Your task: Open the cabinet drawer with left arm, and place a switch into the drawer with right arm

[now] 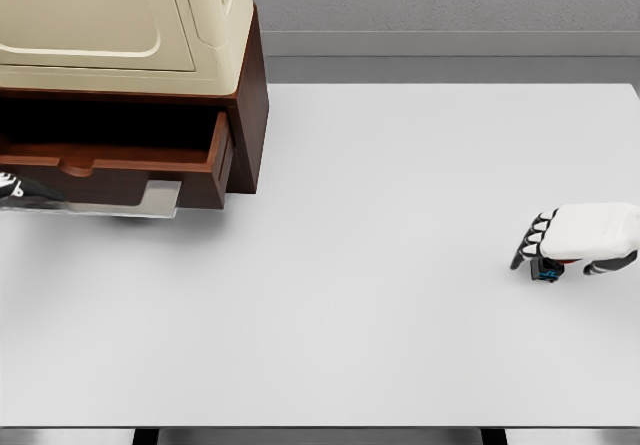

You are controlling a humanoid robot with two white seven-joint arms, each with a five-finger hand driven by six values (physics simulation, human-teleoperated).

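The right hand (575, 240) lies low over the white table (400, 295) at the far right of the head view, palm down, its dark fingers (530, 240) curled downward toward the surface. Directly under the fingertips sits the switch (547, 272), a small dark block with a blue patch, partly covered by the hand. The fingers bracket it closely, but I cannot tell whether they are already clamped on it or only closing around it; it looks as if it rests on the table, not lifted.

Well away from this hand, across bare tabletop toward the upper left, stands the cabinet (245, 95), dark wood with a cream top. Its drawer (215, 160) is pulled out, the shadowed hollow showing behind the front panel, with a pale handle (160, 200) hanging below.

At the far left edge, just beside the drawer front, only a sliver of the left hand (12, 187) shows, and its finger posture cannot be made out.

By my reading, the opening step is done. What remains is securing the switch, lifting it, carrying it across to the drawer and releasing it inside.
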